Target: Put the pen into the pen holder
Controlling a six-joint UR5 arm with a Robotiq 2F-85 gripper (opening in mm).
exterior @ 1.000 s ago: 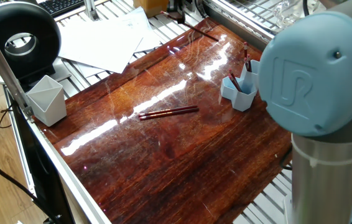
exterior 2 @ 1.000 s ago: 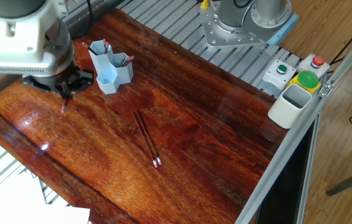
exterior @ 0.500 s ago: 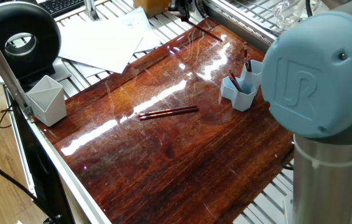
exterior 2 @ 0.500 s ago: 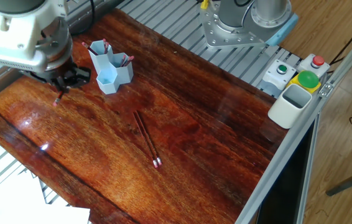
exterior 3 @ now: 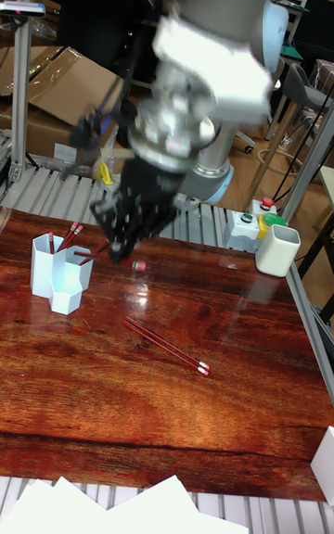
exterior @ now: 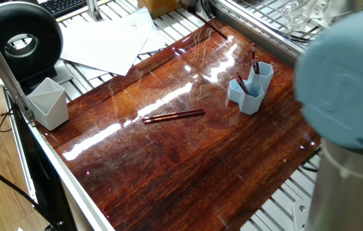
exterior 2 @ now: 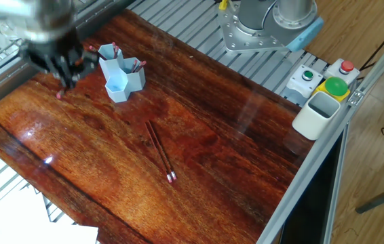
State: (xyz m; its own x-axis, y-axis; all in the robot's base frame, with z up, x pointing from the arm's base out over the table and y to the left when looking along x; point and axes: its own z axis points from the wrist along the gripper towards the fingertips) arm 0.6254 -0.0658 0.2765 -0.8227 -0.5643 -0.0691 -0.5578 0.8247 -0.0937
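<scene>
**A pen waits above the table, next to the holder**

Nearest, two thin dark red spare pens [exterior 3: 167, 347] lie flat on the shiny brown wooden table [exterior: 188, 173], a little in front of the small light blue plastic pen holder [exterior 3: 54, 276] made of joined six-sided tubes. They sit side by side, easy to pick up. Just beside the holder, the robot's blurry black two-finger gripper [exterior 3: 119, 247] seems to pinch a thin dark red pen [exterior 3: 139, 266]. The pen is held roughly level, above the table. Some tubes already hold pens.
</scene>
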